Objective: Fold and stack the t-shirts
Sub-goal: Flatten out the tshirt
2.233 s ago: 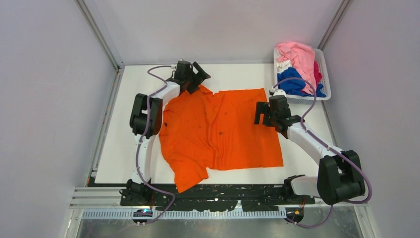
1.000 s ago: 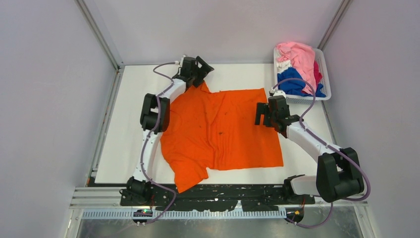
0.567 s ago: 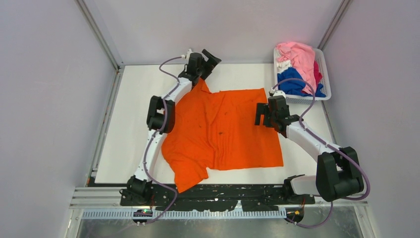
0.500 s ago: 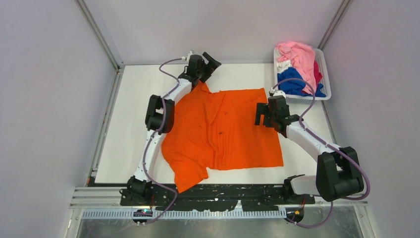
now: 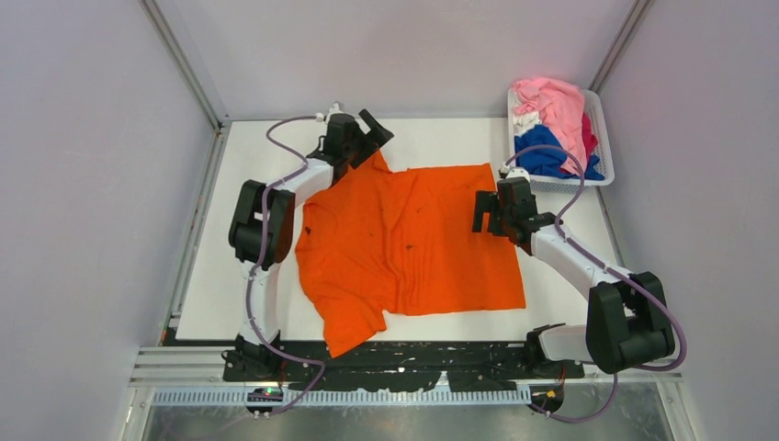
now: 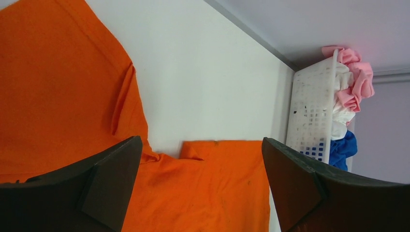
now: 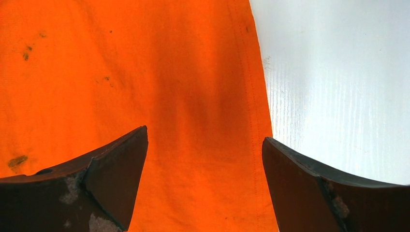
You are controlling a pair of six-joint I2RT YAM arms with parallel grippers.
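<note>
The bright orange t-shirt [image 5: 409,243] lies spread flat on the white table, one sleeve at the far left corner and one at the near left. My left gripper [image 5: 367,140] is open and empty over the far sleeve [image 6: 58,87]. My right gripper [image 5: 484,213] is open and empty over the shirt's right hem [image 7: 251,96]. Pink, white, blue and magenta t-shirts [image 5: 549,124] are piled in the basket.
The white mesh basket [image 5: 597,119] stands at the far right corner; it also shows in the left wrist view [image 6: 312,113]. Grey walls and metal rails [image 5: 197,211] bound the table. Bare white tabletop [image 5: 230,266] lies left of the shirt.
My left arm swung right toward the far wall, then came back left and settled over the far sleeve. The right arm and the orange t-shirt have hardly moved.
</note>
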